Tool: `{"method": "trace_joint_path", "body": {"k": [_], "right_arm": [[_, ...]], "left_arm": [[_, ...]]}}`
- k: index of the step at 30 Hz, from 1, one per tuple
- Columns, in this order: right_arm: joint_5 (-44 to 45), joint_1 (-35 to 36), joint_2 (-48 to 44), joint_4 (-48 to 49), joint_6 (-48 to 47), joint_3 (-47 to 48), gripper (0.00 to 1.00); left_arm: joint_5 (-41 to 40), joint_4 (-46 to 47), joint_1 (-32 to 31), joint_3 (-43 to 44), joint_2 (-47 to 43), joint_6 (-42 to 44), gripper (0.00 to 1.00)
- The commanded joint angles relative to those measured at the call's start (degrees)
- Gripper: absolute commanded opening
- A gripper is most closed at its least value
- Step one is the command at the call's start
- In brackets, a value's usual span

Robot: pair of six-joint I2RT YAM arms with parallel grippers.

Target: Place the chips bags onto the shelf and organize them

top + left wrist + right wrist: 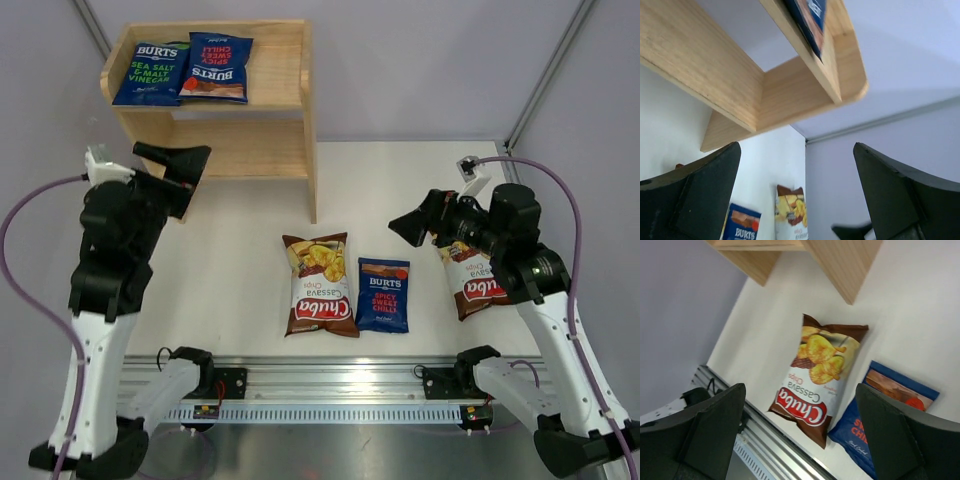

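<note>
The wooden shelf (pixel 285 110) stands at the back left. On its top tier lie a green-lettered Burts bag (pixel 152 72) and a red-lettered Burts bag (pixel 217 68), side by side. Flat on the table are a Chuba bag (pixel 319 285), another Burts bag (pixel 384 294) to its right, and a second Chuba bag (pixel 478 285) partly hidden under the right arm. My left gripper (pixel 178 153) hovers open and empty just in front of the shelf (pixel 790 95). My right gripper (pixel 405 226) hangs open and empty above the table, facing the middle Chuba bag (pixel 822 370) and the Burts bag (pixel 885 410).
An aluminium rail (pixel 330 385) runs along the table's near edge, with both arm bases on it. Purple cables loop beside each arm. Grey walls close in the table at the back and right. The shelf's right side panel (pixel 311 150) reaches down to the table.
</note>
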Motion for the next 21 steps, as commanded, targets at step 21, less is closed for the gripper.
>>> {"method": "trace_joint_path", "body": {"k": [21], "right_arm": [[14.05, 1.45, 35.81, -1.35, -21.59, 0.12, 0.84]], "left_arm": [[55.16, -10.71, -0.18, -26.35, -30.84, 40.6, 0.99]]}}
